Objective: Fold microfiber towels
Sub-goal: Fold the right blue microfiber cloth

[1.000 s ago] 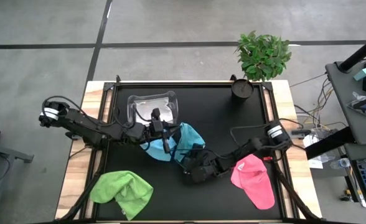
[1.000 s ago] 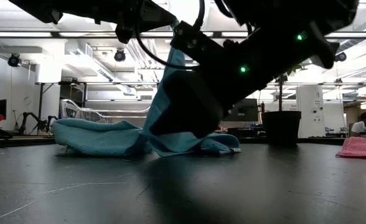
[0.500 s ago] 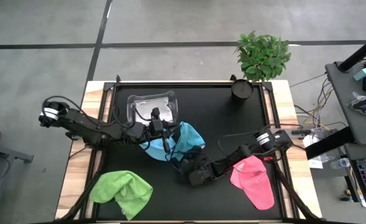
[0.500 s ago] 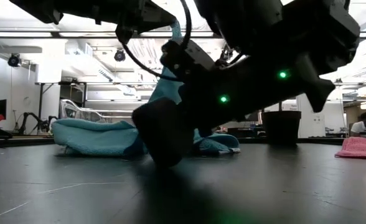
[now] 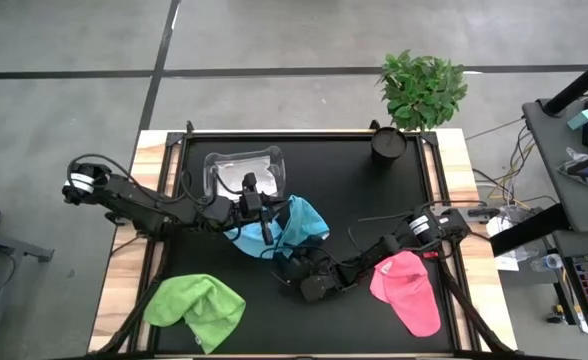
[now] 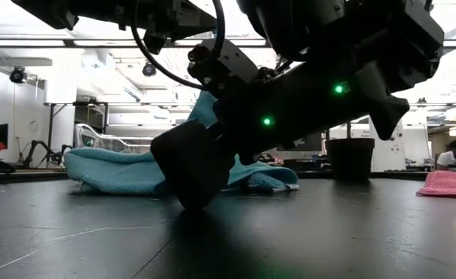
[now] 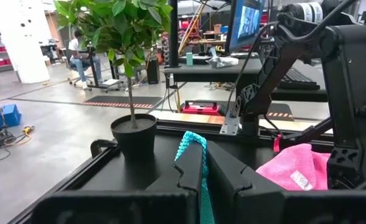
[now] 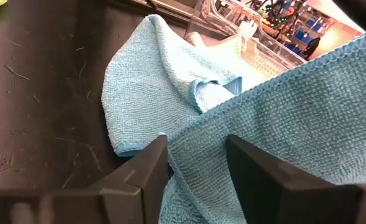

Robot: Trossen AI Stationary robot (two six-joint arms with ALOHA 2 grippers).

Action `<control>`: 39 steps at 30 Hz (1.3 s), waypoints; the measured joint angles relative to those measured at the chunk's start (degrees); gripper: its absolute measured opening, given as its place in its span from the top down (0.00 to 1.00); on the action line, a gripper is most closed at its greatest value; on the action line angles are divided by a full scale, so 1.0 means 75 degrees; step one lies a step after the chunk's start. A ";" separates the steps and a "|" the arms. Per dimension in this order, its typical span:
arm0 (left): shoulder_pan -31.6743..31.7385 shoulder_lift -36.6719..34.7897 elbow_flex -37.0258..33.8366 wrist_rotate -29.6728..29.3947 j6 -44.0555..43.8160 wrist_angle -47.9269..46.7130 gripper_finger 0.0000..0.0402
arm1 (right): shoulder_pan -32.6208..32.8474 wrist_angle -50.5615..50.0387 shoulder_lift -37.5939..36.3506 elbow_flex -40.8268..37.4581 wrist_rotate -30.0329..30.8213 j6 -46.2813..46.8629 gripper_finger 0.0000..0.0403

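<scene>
A light blue towel point(image 5: 300, 222) lies bunched at the table's middle, one part raised to my left gripper point(image 5: 265, 230), which is shut on it. Another part of the towel point(image 8: 147, 93) lies on the table. My right gripper point(image 5: 298, 270) is open, low at the table, at the blue towel's near edge. The towel's hem point(image 8: 198, 155) runs between its fingers. A lime green towel point(image 5: 196, 308) lies near left and a pink one point(image 5: 409, 290) near right. Something pale shows inside the clear tub point(image 5: 244, 172). My left gripper pinches the blue towel's stitched edge point(image 7: 192, 144) between its two shut fingers, and the edge sticks out past the fingertips. The held part point(image 6: 205, 108) is lifted, and the rest of the towel point(image 6: 112, 170) lies on the table. My right gripper has the blue towel between its open fingers point(image 8: 147, 167); whether they touch the cloth I cannot tell.
A potted plant point(image 5: 421, 92) stands at the far right corner. The clear tub sits at the far left-middle, just behind the blue towel. Bare black table shows between the green and pink towels along the near edge. A person sits in the room beyond point(image 7: 78, 53).
My right gripper has gone down to the table and toward the table's left edge, ending at the blue towel's near edge. The blue towel's raised part stays up in my left gripper.
</scene>
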 joint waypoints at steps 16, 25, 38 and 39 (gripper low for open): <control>-0.0164 0.0000 0.0002 0.0021 -0.0221 0.0000 1.00 | -0.0011 -0.1263 -0.0647 -0.0093 0.1757 -0.1103 0.98; -0.0166 -0.0137 -0.0042 -0.0042 -0.0203 -0.0354 1.00 | 0.0400 -0.5749 -0.2205 -0.0163 0.1975 0.2255 0.98; -0.0157 -0.0172 -0.0135 -0.0318 -0.0198 -0.0441 1.00 | 0.0566 -0.8021 -0.5209 -0.0711 -0.0880 0.3083 0.98; -0.0157 -0.0173 -0.0136 -0.0317 -0.0201 -0.0434 1.00 | 0.0613 -0.8040 -0.5428 -0.0811 -0.0914 0.3107 0.98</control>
